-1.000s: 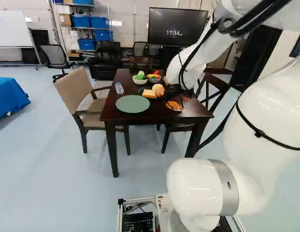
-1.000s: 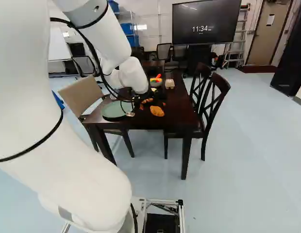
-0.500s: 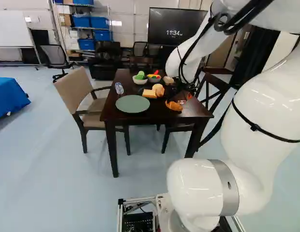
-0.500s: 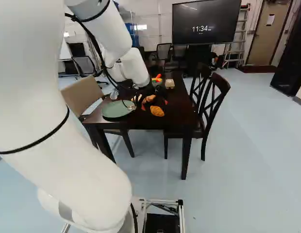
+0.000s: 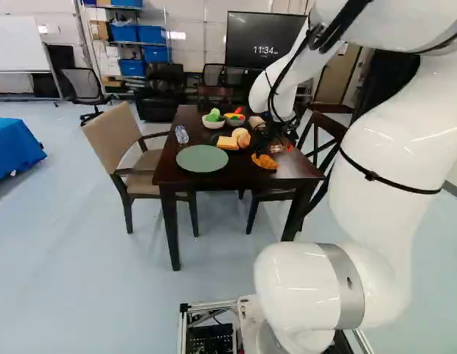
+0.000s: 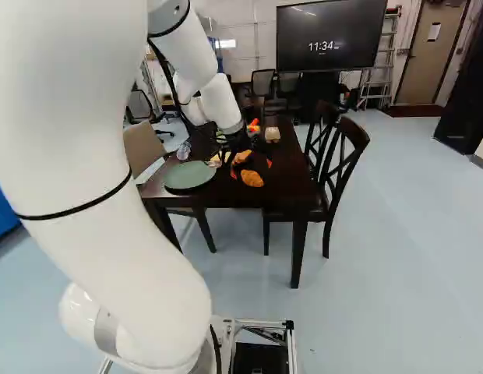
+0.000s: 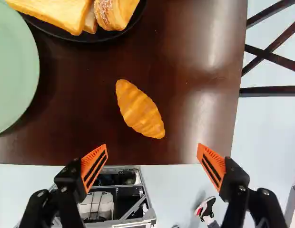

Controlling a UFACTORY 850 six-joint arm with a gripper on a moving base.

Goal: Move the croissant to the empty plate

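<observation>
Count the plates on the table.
2: the green plate, empty, and the black plate beside it, holding toast and a pastry. The arm may hide more farther back.

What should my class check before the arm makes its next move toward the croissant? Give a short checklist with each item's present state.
1. Gripper open, nothing gripped: ok.
2. Croissant on the table, uncovered from above: ok.
3. Green plate empty: ok.
4. Croissant apart from the black plate of bread: ok.
5. Croissant between the fingers: not ok; it lies ahead of them.
6. Fingertips low enough to grasp: not ok; they are still too high.
</observation>
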